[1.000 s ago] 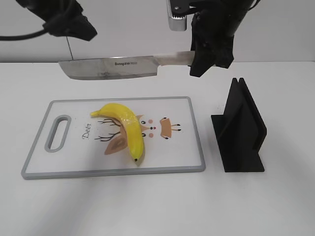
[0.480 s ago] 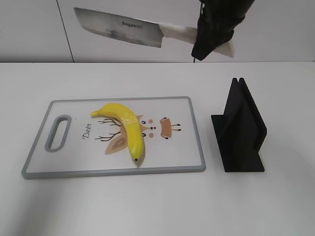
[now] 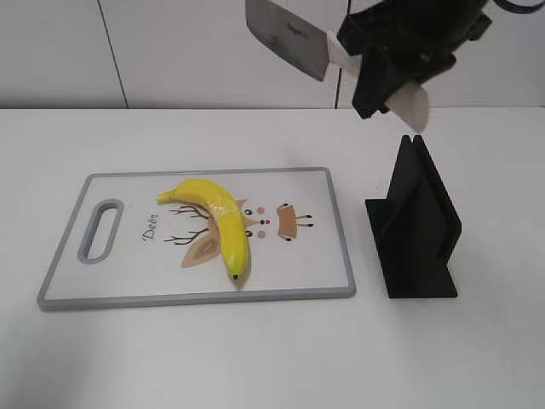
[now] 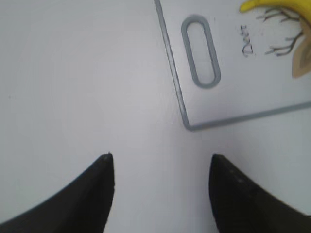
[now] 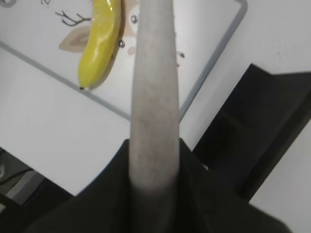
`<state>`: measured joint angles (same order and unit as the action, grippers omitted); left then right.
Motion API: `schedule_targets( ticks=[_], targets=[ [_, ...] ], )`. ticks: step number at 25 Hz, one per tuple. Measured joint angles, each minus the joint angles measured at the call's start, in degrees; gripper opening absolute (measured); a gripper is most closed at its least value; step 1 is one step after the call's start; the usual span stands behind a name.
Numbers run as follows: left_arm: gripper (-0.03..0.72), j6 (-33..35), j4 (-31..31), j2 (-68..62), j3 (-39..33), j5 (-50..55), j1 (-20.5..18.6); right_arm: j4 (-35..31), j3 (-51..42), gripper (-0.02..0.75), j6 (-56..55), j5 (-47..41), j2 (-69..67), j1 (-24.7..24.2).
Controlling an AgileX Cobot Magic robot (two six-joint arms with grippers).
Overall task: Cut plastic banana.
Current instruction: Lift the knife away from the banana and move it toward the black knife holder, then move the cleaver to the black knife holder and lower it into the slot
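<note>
The plastic banana (image 3: 217,221), glossy yellow with a dark tip, lies whole on the white cutting board (image 3: 332,256); it also shows in the right wrist view (image 5: 99,43). My right gripper (image 3: 383,77) is shut on the knife's pale handle (image 5: 151,97) and holds the knife (image 3: 289,36) high at the top of the exterior view, above the black knife stand (image 3: 417,226). My left gripper (image 4: 159,165) is open and empty over bare table, left of the board's handle slot (image 4: 200,51). It is out of the exterior view.
The black knife stand stands right of the board, also in the right wrist view (image 5: 262,126). The board has a grey rim and a deer drawing (image 3: 281,221). The table's front edge shows in the right wrist view (image 5: 29,167).
My right gripper carried the knife up and to the right, from over the board's far edge to above the stand. The left arm left the exterior view. The banana has not moved.
</note>
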<state>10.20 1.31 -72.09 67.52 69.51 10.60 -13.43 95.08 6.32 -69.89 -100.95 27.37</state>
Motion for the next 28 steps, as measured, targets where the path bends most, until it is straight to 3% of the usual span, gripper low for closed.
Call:
schedule_targets(
  ticks=[7, 14, 28],
  targets=[
    [0.571, -1.16, 0.08, 18.16, -16.35, 0.29, 0.0, 1.74, -18.59, 0.167, -11.16, 7.61, 13.01, 0.37],
    [0.569, -1.42, 0.08, 39.07, -26.0, 0.41, 0.0, 10.47, -32.34, 0.167, -25.35, 12.44, 22.96, 0.37],
    [0.558, -1.42, 0.13, 71.09, -36.51, -4.03, 0.0, 13.43, -39.14, 0.167, -31.42, 13.48, 25.41, 0.37]
  ],
)
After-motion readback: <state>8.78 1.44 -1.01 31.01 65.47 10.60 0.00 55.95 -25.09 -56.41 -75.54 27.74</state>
